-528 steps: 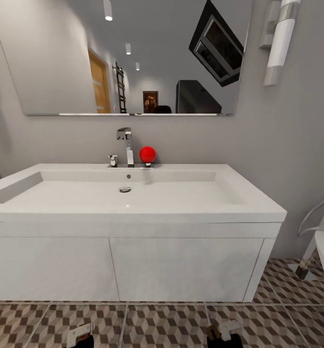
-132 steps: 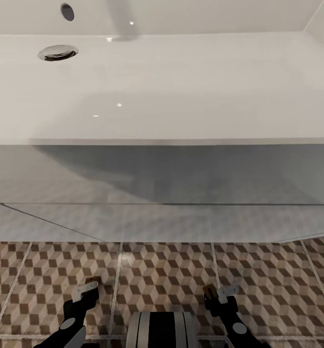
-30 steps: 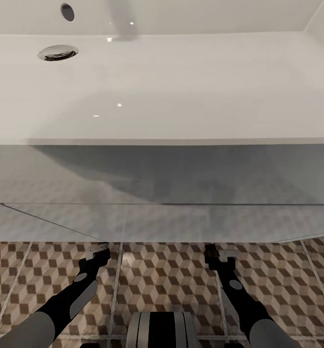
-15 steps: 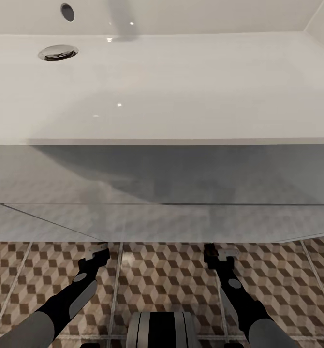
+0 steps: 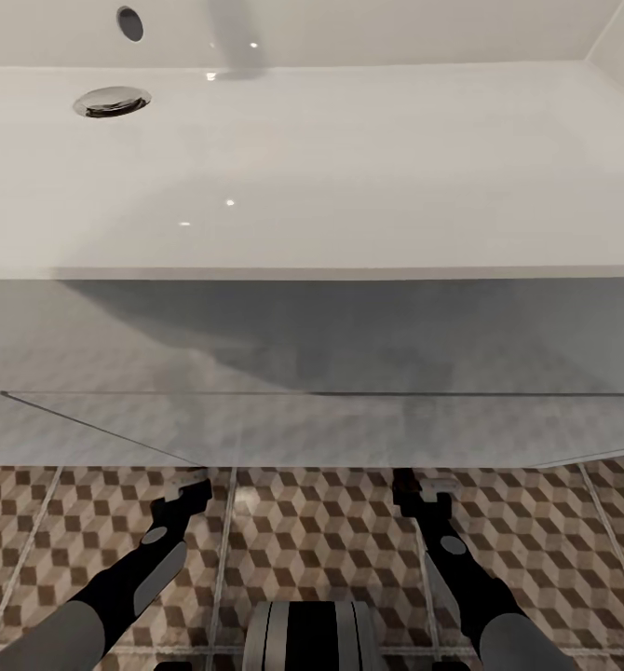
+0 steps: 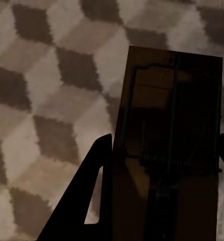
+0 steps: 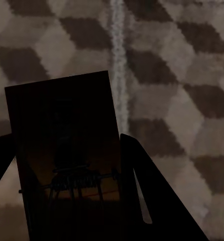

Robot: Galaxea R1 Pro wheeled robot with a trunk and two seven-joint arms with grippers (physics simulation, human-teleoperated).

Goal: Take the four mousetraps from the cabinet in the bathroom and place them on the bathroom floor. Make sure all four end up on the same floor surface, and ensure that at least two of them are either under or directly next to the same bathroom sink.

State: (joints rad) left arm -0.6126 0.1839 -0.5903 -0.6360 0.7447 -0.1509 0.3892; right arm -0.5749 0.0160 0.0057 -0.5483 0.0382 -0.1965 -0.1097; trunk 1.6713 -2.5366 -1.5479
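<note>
brown mousetrap (image 6: 167, 150), dark wire spring, gripped

The white vanity (image 5: 312, 429) overhangs both pincers; open bathroom floor (image 5: 321, 531) lies between them.

Bathroom floor (image 5: 321, 522) brown-beige-white cube pattern; mousetraps (image 6: 167, 140) dark brown; sink (image 5: 349, 168) white.

The head camera looked steeply down over the white sink (image 5: 349, 168) onto the bathroom floor (image 5: 321, 540). Both wrist cameras faced this same floor from very near.
</note>
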